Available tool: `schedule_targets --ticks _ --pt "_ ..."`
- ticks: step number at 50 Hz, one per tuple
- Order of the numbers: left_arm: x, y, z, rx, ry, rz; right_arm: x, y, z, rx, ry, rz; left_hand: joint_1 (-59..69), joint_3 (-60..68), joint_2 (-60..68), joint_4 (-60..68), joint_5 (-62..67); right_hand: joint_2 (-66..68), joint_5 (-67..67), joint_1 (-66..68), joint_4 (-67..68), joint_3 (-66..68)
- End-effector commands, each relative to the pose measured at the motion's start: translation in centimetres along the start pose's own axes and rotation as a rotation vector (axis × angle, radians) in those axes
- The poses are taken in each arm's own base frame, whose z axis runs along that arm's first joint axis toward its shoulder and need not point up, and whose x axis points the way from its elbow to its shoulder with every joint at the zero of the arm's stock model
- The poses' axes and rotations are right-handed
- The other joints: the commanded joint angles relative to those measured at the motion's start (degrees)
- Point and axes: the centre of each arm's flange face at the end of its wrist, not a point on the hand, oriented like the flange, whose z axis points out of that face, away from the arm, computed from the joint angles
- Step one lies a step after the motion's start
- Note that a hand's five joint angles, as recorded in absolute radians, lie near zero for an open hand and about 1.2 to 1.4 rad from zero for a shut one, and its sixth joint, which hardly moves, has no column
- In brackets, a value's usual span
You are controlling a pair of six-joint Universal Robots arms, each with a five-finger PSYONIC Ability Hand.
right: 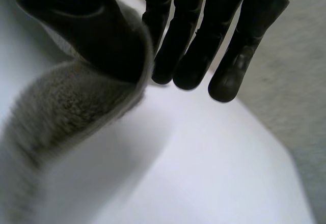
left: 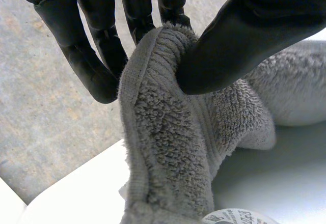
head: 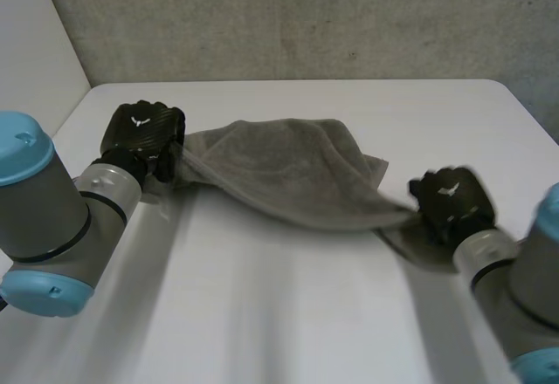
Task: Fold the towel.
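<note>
A grey towel [head: 288, 170] stretches across the white table [head: 288, 314] between my two hands, sagging in the middle. My left hand [head: 144, 135] holds its left end; in the left wrist view the thumb [left: 239, 35] pinches the towel's hemmed edge [left: 163, 127] against the fingers [left: 91, 56]. My right hand [head: 450, 201] holds the towel's right end, lifted off the table. In the right wrist view the thumb [right: 86, 25] presses the towel [right: 61, 112] against the fingers [right: 188, 40].
A grey wall [head: 288, 17] stands behind the table's far edge, and a white panel [head: 35, 44] rises at the far left. A round printed label [left: 239, 216] shows at the bottom edge of the left wrist view.
</note>
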Motion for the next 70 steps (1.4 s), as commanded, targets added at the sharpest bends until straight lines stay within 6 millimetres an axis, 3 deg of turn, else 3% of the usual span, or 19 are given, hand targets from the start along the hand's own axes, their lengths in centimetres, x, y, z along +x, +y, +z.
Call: schedule_targets --ticks 1,9,14,22,25,27,28,33,35,38,41,43,47,51,52,57,60,66,70 --pt "-0.6 -1.6 -0.5 0.034 -0.015 -0.001 5.1 -4.4 -0.3 0.146 0.066 -0.03 -1.37 -7.81 -6.38 -7.24 -15.65 5.08 5.24 5.32 5.79 5.68" --pt "-1.7 -6.1 -2.1 0.165 -0.047 -0.003 8.5 -9.6 -1.6 0.261 0.044 -0.047 -1.37 -7.81 -6.38 -7.24 -15.65 5.08 5.24 5.32 5.79 5.68" --pt "-2.9 -11.1 -4.1 0.319 -0.086 0.001 11.6 -14.8 -3.6 0.368 0.111 -0.077 -1.37 -7.81 -6.38 -7.24 -15.65 5.08 5.24 5.32 5.79 5.68" --pt "-4.3 -15.6 -4.9 0.399 -0.11 0.005 13.9 -18.9 -5.1 0.405 0.133 -0.111 -1.37 -7.81 -6.38 -7.24 -15.65 5.08 5.24 5.32 5.79 5.68" --pt "-4.5 -15.6 -4.5 0.376 -0.113 0.006 14.5 -18.7 -4.5 0.375 0.129 -0.118 -1.37 -7.81 -6.38 -7.24 -15.65 5.08 5.24 5.32 5.79 5.68" --pt "-4.4 -14.0 -2.5 0.286 -0.097 0.011 14.8 -16.9 -2.0 0.287 0.078 -0.146 -1.37 -7.81 -6.38 -7.24 -15.65 5.08 5.24 5.32 5.79 5.68" --pt "-4.4 -14.0 -2.5 0.285 -0.096 0.011 14.8 -16.9 -2.0 0.287 0.077 -0.147 -1.37 -7.81 -6.38 -7.24 -15.65 5.08 5.24 5.32 5.79 5.68" --pt "-3.8 -10.8 0.5 0.158 -0.069 0.072 13.6 -14.7 0.7 0.199 0.013 -0.218 -1.37 -7.81 -6.38 -7.24 -15.65 5.08 5.24 5.32 5.79 5.68" --pt "-3.1 -7.8 2.8 0.08 -0.051 0.153 12.4 -13.3 2.6 0.158 -0.025 -0.252 -1.37 -7.81 -6.38 -7.24 -15.65 5.08 5.24 5.32 5.79 5.68" --pt "-2.2 -5.5 4.7 0.032 -0.028 0.25 11.7 -12.1 4.8 0.124 -0.029 -0.262 -1.52 -7.95 -6.53 -7.39 -15.79 5.08 5.24 5.32 5.79 5.68" --pt "-2.0 -3.9 6.7 0.02 -0.031 0.325 11.4 -11.8 6.0 0.126 -0.017 -0.267 -1.38 -7.81 -6.38 -7.24 -15.65 5.08 5.24 5.32 5.79 5.68" --pt "-2.0 -3.7 7.8 0.042 -0.041 0.341 10.9 -11.4 8.4 0.161 0.02 -0.283 -1.37 -7.81 -6.38 -7.24 -15.65 5.08 5.24 5.32 5.79 5.68" --pt "-2.4 -4.8 9.4 0.128 -0.08 0.341 11.2 -11.9 10.6 0.239 0.108 -0.302 -1.37 -7.81 -6.38 -7.24 -15.65 5.08 5.24 5.32 5.79 5.68" --pt "-3.5 -8.4 10.7 0.326 -0.163 0.313 12.7 -14.5 12.1 0.449 0.306 -0.329 -1.37 -7.81 -6.38 -7.24 -15.65 5.08 5.24 5.32 5.79 5.68" --pt "-3.5 -8.4 10.7 0.327 -0.163 0.313 12.7 -14.5 12.1 0.45 0.306 -0.329 -1.37 -7.81 -6.38 -7.24 -15.65 5.08 5.24 5.32 5.79 5.68" --pt "-5.1 -14.4 9.1 0.615 -0.225 0.138 14.4 -17.4 11.6 0.673 0.502 -0.332 -1.37 -7.81 -6.38 -7.24 -15.65 5.08 5.24 5.32 5.79 5.68" --pt "-6.1 -15.8 8.0 0.671 -0.208 0.025 14.7 -18.2 10.4 0.719 0.525 -0.331 -1.37 -7.81 -6.38 -7.24 -15.65 5.08 5.24 5.32 5.79 5.68" --pt "-7.0 -15.2 7.5 0.655 -0.155 -0.067 14.2 -17.9 9.3 0.707 0.487 -0.319 -1.37 -7.81 -6.38 -7.24 -15.65 5.08 5.24 5.32 5.79 5.68" --pt "-5.7 -11.1 7.7 0.506 -0.079 -0.069 12.6 -14.9 9.7 0.589 0.35 -0.313 -1.37 -7.81 -6.38 -7.24 -15.65 5.08 5.24 5.32 5.79 5.68"
